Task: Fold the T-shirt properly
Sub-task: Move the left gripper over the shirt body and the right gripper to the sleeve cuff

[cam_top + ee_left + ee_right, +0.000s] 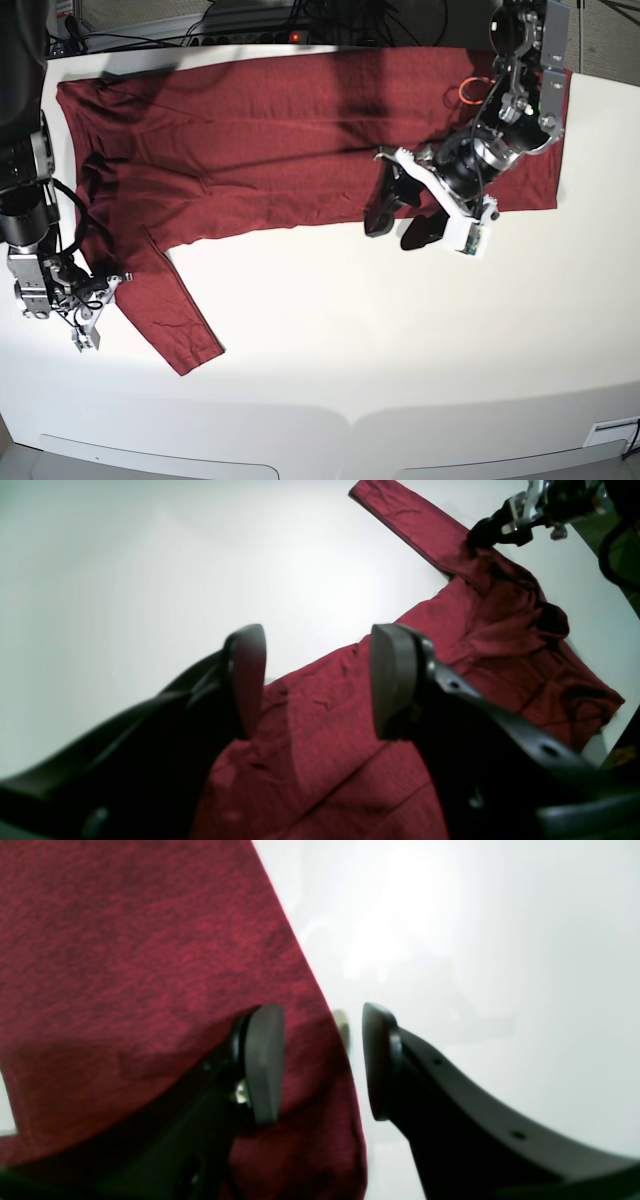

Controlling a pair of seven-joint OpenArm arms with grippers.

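Note:
The maroon T-shirt (260, 130) lies spread flat along the back of the white table (350, 330), with one long sleeve (170, 310) angling toward the front left. My left gripper (402, 220) hovers open over the shirt's lower edge; in its wrist view the gripper (317, 680) has the shirt (340, 750) below its parted fingers and holds nothing. My right gripper (92, 300) sits at the sleeve's outer edge. In its wrist view this gripper (322, 1062) is open, with the fabric edge (320, 1005) running between the fingers, one finger over cloth and one over bare table.
Black cables and a power strip (250, 25) run behind the table's back edge. A small orange ring (468, 90) lies on the shirt near the left arm. The table's rounded front edge (350, 420) is near the bottom.

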